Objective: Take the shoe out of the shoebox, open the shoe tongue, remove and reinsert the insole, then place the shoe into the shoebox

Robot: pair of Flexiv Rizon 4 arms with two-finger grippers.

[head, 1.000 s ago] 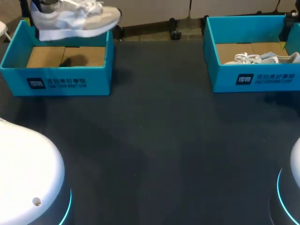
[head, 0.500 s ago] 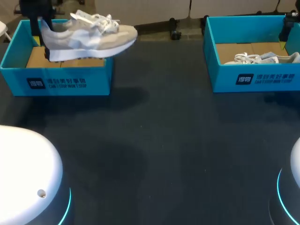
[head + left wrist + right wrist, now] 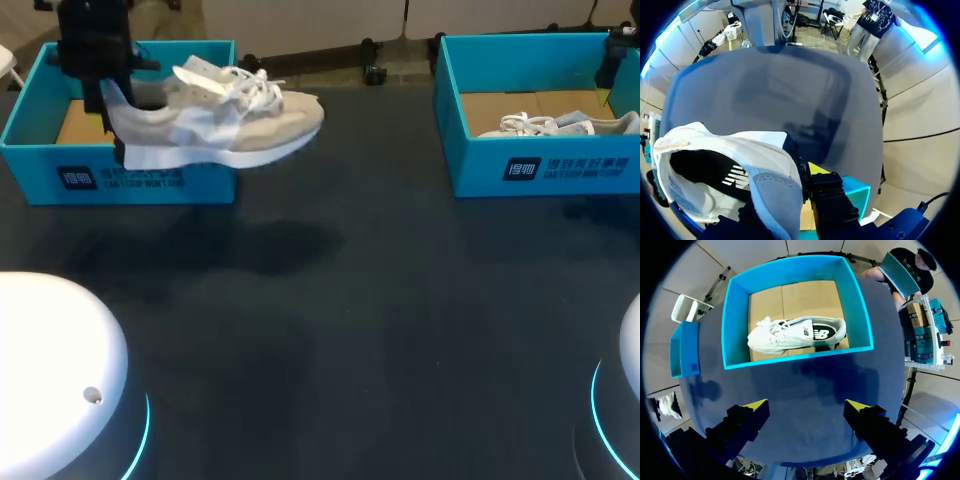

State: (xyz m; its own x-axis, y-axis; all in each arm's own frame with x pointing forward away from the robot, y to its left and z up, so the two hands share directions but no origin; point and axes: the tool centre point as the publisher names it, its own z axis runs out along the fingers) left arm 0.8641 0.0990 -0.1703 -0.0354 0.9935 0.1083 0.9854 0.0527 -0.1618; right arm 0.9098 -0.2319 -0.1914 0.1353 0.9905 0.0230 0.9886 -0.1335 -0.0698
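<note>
Whole middle and lower stretch of the tabletop point(image 3: 380, 330) is wide open, loads of room to pass. The obstacles sit up top: left shoebox point(image 3: 120, 178) upper left, right shoebox point(image 3: 540, 165) upper right, with an open lane between them. The shoe point(image 3: 230, 125), gripped at the heel by the left claw point(image 3: 108, 100), hangs out past the left shoebox's right wall, so that corner's crowded. A second shoe point(image 3: 560, 124) takes up half the right shoebox floor. The right claw point(image 3: 807, 412), fingers spread, hovers over bare tabletop in front of it.
</note>
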